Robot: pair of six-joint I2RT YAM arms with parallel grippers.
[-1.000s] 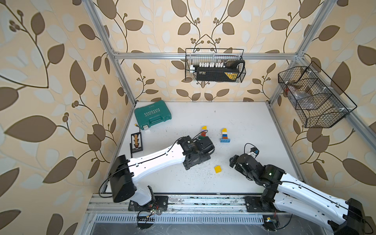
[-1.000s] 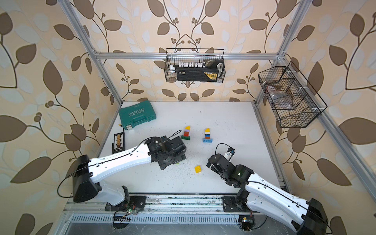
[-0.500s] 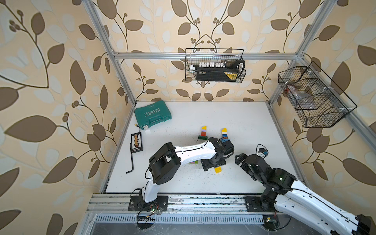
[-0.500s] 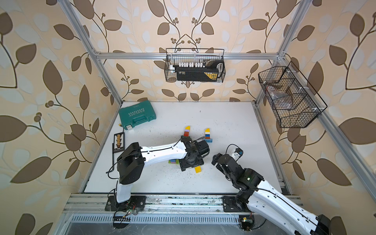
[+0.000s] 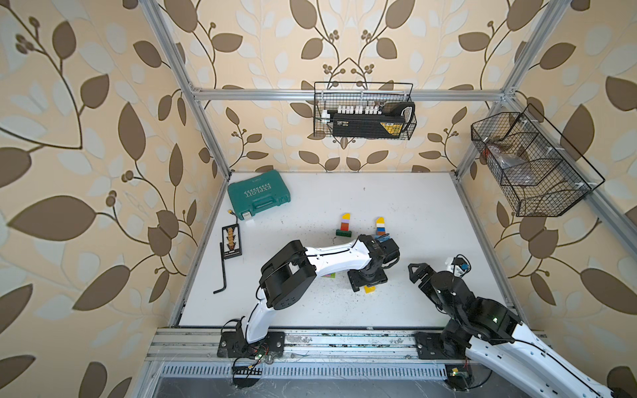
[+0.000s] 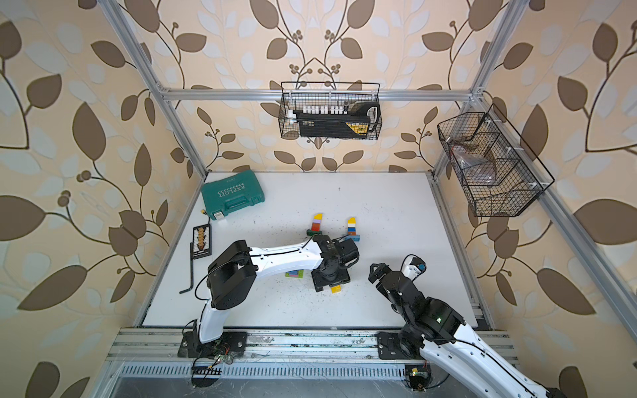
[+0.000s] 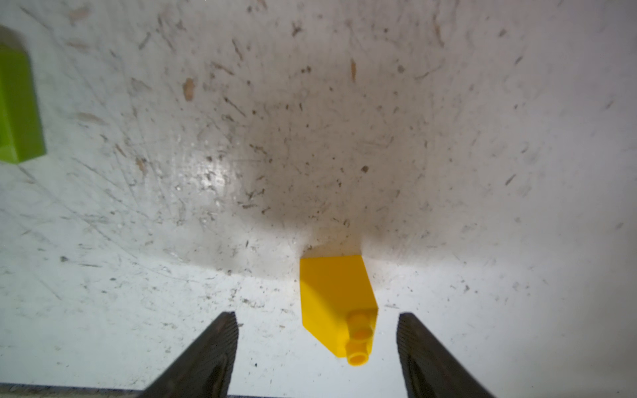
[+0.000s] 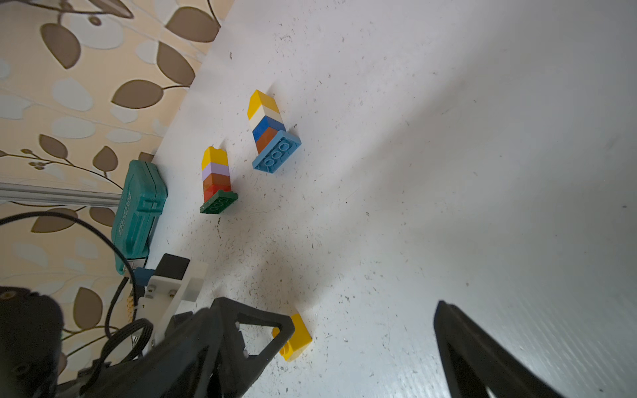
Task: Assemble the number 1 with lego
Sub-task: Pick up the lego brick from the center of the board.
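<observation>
- Straddling the yellow brick [image 7: 336, 303], the left fingers [image 7: 213, 348] stand spread, one on each side, not touching it; the brick lies on its side on the surface [image 5: 431, 213].
- The right fingers [image 8: 475, 355] are spread wide, holding nothing, near that brick.
- Farther back, two brick stacks lie flat: the green-based stack [image 5: 344, 225]; the blue-based stack [image 5: 380, 225]; the teal case [image 5: 258, 194] sits in the far corner.

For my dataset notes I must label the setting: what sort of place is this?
Probably a robot lab test cell, not a home: an aluminium frame boxes in a white table, and the left arm and right arm are mounted on a rail at its front.
</observation>
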